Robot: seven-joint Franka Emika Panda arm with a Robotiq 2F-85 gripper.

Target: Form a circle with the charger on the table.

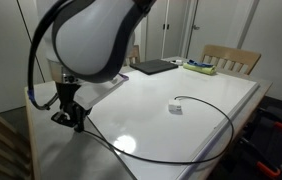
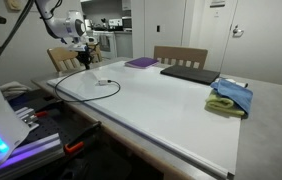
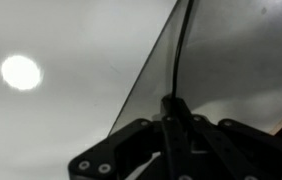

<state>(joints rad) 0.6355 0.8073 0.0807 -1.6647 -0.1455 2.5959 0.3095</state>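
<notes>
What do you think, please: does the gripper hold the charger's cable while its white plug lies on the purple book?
Not quite: the gripper holds the charger, but its white plug lies on the table, apart from the purple book, as an exterior view shows.

Glossy white arm (image 1: 91,40), black tool (image 1: 73,118)

White table (image 2: 181,115): charger (image 1: 176,107), laptop (image 2: 189,73), book (image 2: 141,62), cloths (image 2: 231,97)

Opposing exterior views across the table (image 1: 156,120); wrist close above.
</notes>
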